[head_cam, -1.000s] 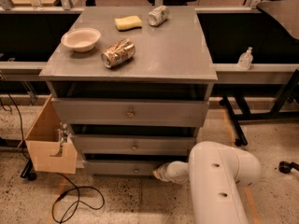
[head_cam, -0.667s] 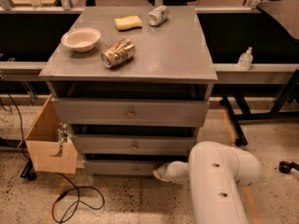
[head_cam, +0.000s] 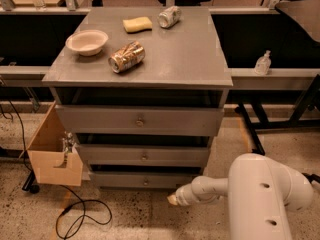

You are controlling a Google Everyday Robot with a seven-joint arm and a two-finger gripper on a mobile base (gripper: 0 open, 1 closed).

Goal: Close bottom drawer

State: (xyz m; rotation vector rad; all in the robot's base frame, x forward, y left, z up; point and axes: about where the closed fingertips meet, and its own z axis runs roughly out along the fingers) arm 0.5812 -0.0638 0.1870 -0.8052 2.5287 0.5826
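Note:
The bottom drawer [head_cam: 120,179] is the lowest and shortest grey front of the cabinet, with a small round knob [head_cam: 146,182]. A thin dark gap shows above it, under the middle drawer [head_cam: 115,155]. The wide top drawer [head_cam: 100,120] is above that. My gripper [head_cam: 173,199] is at the end of the white arm [head_cam: 260,194], low near the floor. It is just in front of the bottom drawer's right half, below and to the right of the knob. It holds nothing that I can see.
The cabinet top [head_cam: 180,59] carries a white bowl [head_cam: 87,42], a crushed can [head_cam: 127,57], a yellow sponge [head_cam: 137,24] and a second can [head_cam: 169,17]. A cardboard box [head_cam: 50,154] hangs at the cabinet's left. A black cable [head_cam: 75,219] lies on the floor.
The gripper tip has moved back from the bottom drawer's front. The arm's body has shifted right. The items on top have not moved.

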